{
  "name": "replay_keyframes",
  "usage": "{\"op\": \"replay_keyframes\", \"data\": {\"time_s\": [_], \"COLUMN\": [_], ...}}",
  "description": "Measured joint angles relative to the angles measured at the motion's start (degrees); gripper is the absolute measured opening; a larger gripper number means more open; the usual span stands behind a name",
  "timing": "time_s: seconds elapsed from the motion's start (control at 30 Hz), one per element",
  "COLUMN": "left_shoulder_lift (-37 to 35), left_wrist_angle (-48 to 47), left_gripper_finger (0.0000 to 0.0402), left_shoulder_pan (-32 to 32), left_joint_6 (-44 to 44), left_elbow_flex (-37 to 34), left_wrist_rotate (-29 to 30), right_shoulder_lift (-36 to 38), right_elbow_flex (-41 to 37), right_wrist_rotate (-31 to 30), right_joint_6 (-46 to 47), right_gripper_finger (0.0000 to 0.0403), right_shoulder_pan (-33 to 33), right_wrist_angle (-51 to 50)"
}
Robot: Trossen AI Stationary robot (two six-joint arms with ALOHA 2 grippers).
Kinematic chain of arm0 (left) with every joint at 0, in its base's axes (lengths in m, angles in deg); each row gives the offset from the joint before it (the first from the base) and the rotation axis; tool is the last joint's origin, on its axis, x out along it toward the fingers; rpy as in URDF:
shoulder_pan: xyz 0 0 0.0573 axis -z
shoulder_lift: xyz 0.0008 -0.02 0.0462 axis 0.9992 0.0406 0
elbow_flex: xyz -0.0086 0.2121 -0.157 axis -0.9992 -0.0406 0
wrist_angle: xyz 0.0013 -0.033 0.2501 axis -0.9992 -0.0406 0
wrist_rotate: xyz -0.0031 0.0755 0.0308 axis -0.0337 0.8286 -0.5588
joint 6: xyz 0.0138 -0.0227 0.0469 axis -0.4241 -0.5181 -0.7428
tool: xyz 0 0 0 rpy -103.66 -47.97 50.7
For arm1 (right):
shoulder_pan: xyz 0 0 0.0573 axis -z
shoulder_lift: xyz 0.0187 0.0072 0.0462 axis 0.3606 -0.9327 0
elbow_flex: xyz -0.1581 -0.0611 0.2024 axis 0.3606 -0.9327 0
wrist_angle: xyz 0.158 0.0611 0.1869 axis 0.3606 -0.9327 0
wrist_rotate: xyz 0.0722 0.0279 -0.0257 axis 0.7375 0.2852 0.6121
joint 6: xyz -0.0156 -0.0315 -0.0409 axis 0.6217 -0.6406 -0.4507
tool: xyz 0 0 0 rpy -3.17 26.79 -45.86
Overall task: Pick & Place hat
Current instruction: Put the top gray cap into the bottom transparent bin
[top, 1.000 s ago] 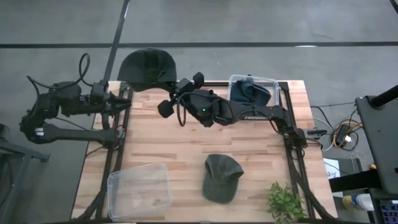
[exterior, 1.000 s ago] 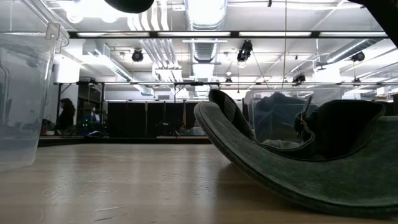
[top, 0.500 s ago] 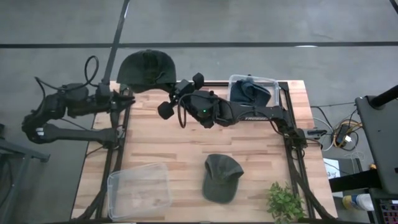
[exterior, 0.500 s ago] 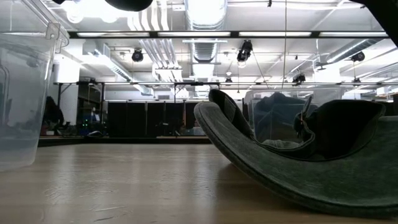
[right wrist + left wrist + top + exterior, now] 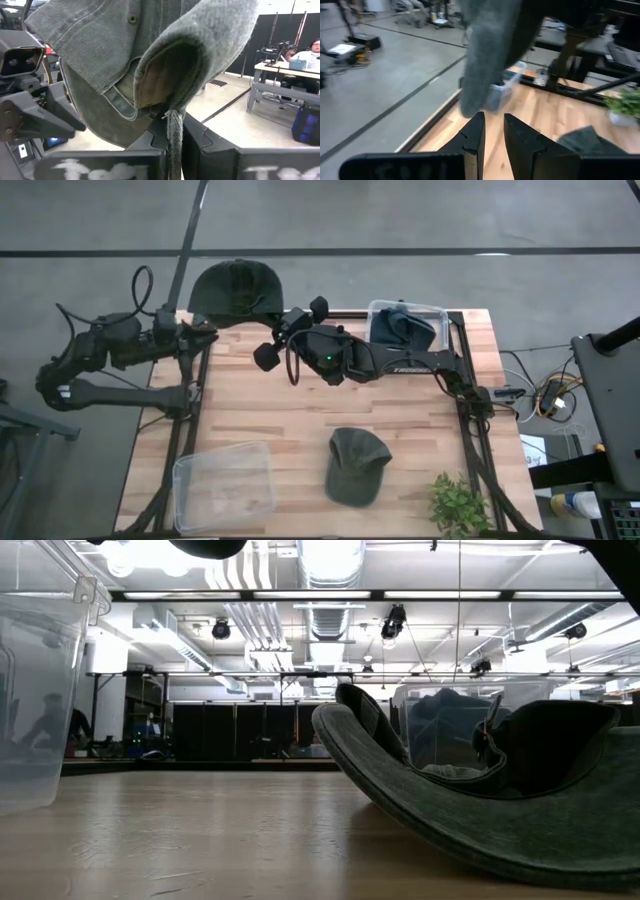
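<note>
A dark green hat (image 5: 235,288) hangs in the air beyond the table's far edge, held by my right gripper (image 5: 280,320), which is shut on it. In the right wrist view the hat (image 5: 125,55) fills the picture above my right gripper (image 5: 175,150). My left gripper (image 5: 208,332) stands at the far left corner, just short of the hat's near edge. Its fingers are a narrow gap apart, and in the left wrist view the hat (image 5: 490,45) hangs just ahead of my left gripper (image 5: 493,127). A second green hat (image 5: 355,465) lies on the table near the near edge. My right gripper pinches a narrow strip of cloth (image 5: 174,132) at the hat's rim between its two fingers. The fingers come about level from the table's right side. The hat is lifted clear of the table, its crown bulging out ahead of the fingers past the far edge.
A clear box (image 5: 408,323) at the far right holds a dark blue hat. An empty clear box (image 5: 225,485) sits at the near left corner, and a small plant (image 5: 460,505) at the near right. The second hat (image 5: 480,800) fills the low view's right half.
My left gripper has moved a little toward the table's right and far edge, closer to the held hat. The hat and my right gripper have stayed where they were.
</note>
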Motion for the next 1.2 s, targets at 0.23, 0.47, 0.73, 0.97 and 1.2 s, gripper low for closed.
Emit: {"op": "replay_keyframes", "data": {"time_s": [0.23, 0.47, 0.73, 0.97, 1.2], "left_shoulder_lift": [0.1, 0.5, 2.8, 4.2, 4.1], "left_wrist_angle": [0.7, 4.2, 6.6, 9.7, 12.1], "left_gripper_finger": [0.0065, 0.0065, 0.0065, 0.0065, 0.0065], "left_shoulder_pan": [0.0, 0.0, 0.0, 0.0, 0.0], "left_joint_6": [0.1, 0.0, -0.8, -1.6, -1.6], "left_elbow_flex": [0.0, -0.1, -0.1, -0.1, -0.1], "left_wrist_rotate": [1.5, 1.4, 1.8, 2.1, 2.2], "right_shoulder_lift": [0.0, 0.0, 0.0, 0.3, -0.1], "right_elbow_flex": [0.0, 0.0, 0.0, 0.1, 0.0], "right_wrist_rotate": [0.0, 0.1, 0.9, 2.4, 4.4], "right_joint_6": [0.0, 0.1, 0.3, 2.6, 3.4], "right_gripper_finger": [0.0013, 0.0013, 0.0013, 0.0013, 0.0013], "right_shoulder_pan": [0.0, -0.2, -0.6, -0.9, -1.5], "right_wrist_angle": [0.0, 0.0, 0.0, -3.0, -4.4]}}
